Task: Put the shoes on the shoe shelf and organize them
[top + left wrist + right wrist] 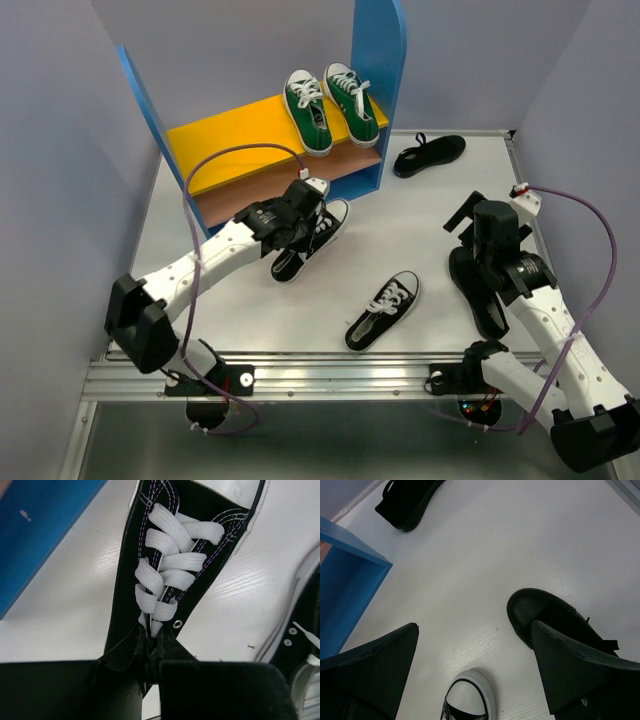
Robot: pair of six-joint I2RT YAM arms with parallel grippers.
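The shoe shelf [235,135] stands at the back, and two green sneakers [330,108] sit side by side at the right end of its yellow upper board. My left gripper [300,212] is shut on a black sneaker [312,240] just in front of the lower board. In the left wrist view the gripper [152,655] pinches the shoe's opening below the white laces [170,565]. A second black sneaker [383,310] lies on the table at front centre. My right gripper [470,222] is open and empty [475,665] above an all-black shoe [545,615]. The other all-black shoe [430,155] lies right of the shelf.
The shelf's blue right panel [378,60] stands between the green sneakers and the far all-black shoe; its edge shows in the right wrist view [345,590]. The blue left panel [140,95] is at the far left. Grey walls close the table on three sides.
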